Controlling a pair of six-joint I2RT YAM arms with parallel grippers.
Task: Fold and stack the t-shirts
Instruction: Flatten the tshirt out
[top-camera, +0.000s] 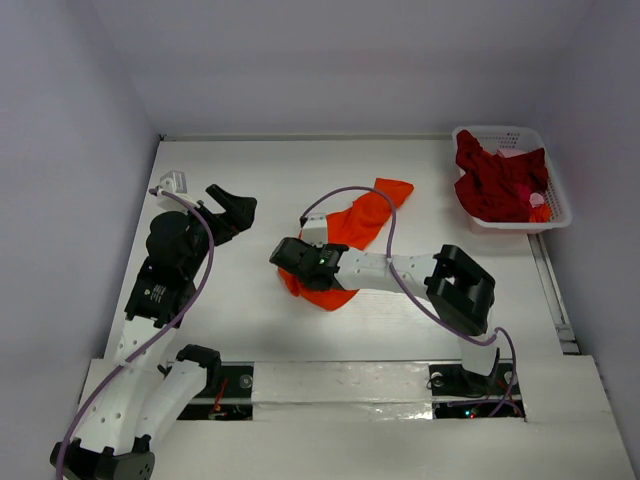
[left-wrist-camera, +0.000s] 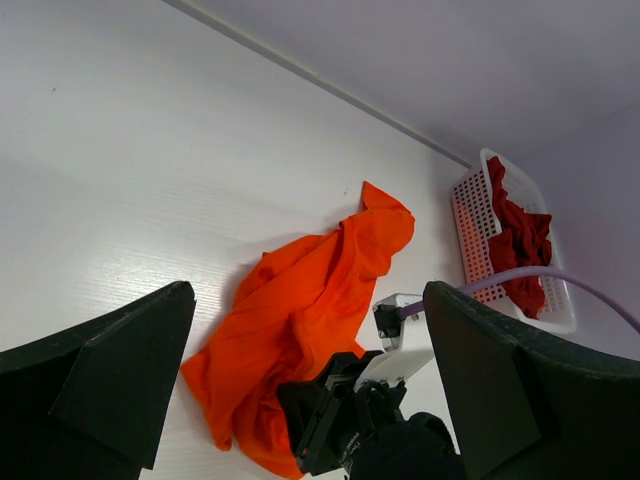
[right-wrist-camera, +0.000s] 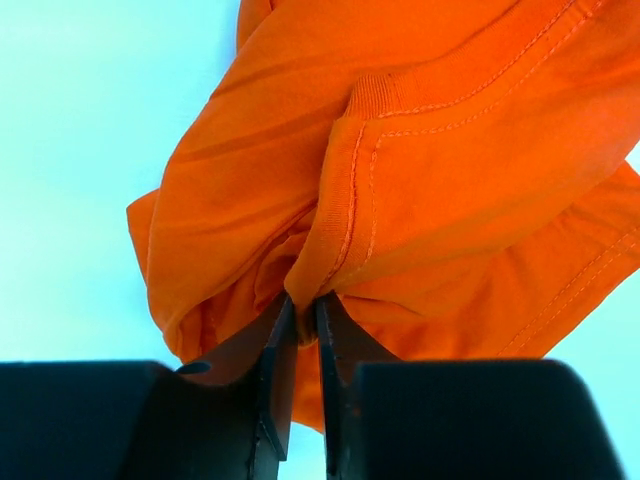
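Observation:
The bright orange t-shirt lies crumpled in the middle of the table, stretched from near centre toward the back right. It also shows in the left wrist view and fills the right wrist view. My right gripper is shut on a fold of the orange shirt near its hem, at the shirt's near left end. My left gripper is open and empty, held above the table left of the shirt. Dark crimson t-shirts are heaped in the basket.
The white lattice basket stands at the back right against the wall, also in the left wrist view. The small white camera mount on my left wrist is at the back left. Walls close the table on three sides.

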